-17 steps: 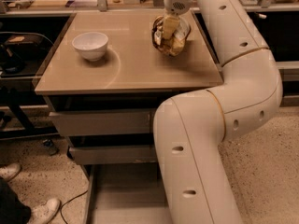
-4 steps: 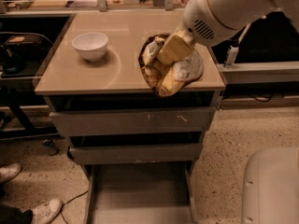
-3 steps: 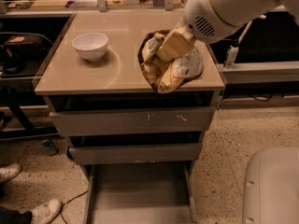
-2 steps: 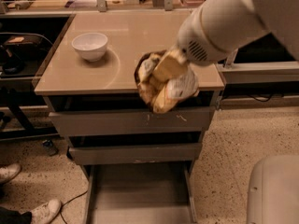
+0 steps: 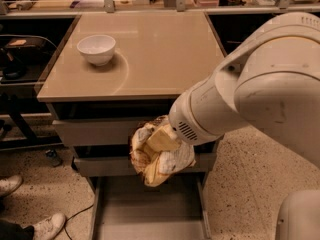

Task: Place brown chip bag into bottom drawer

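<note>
My gripper is shut on the brown chip bag, a crinkly bag with a dark brown edge and pale yellow and white print. I hold it in the air in front of the cabinet, at about the height of its top. The bottom drawer is pulled out below it, a wide flat grey tray with side rails. The bag hangs above the drawer's back part. My large white arm reaches in from the right.
A white bowl stands on the tan cabinet top at the left. Two taller drawer fronts are shut above the open one. A person's shoes are on the floor at the lower left. A cluttered bench runs behind.
The gripper has carried the bag off the cabinet top, forward over the front edge, to in front of the cabinet above the open bottom drawer.
</note>
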{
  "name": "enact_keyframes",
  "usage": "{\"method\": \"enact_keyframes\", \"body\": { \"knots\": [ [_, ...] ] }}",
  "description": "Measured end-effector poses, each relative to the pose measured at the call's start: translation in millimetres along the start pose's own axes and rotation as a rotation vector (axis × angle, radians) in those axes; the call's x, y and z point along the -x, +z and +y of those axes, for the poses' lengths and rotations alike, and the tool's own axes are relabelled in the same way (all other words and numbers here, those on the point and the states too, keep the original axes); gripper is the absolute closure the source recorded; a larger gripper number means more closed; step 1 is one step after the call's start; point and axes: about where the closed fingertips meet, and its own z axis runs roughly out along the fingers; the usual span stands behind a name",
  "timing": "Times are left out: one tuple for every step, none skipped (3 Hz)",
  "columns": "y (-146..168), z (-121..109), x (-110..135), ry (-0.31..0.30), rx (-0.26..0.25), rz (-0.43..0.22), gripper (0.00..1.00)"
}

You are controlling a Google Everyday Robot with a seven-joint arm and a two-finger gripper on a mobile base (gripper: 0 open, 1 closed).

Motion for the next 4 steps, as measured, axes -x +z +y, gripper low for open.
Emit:
{"method": "enact_keyframes", "body": {
  "knots": [
    [1,0,2,0.002,0.003,-0.005,1.00],
    [12,2,1,0.018,0.024,-0.014,1.00],
    [57,12,-17,0.079,0.067,-0.005,1.00],
    [109,13,-44,0.165,0.081,0.005,1.00]
  ]
}}
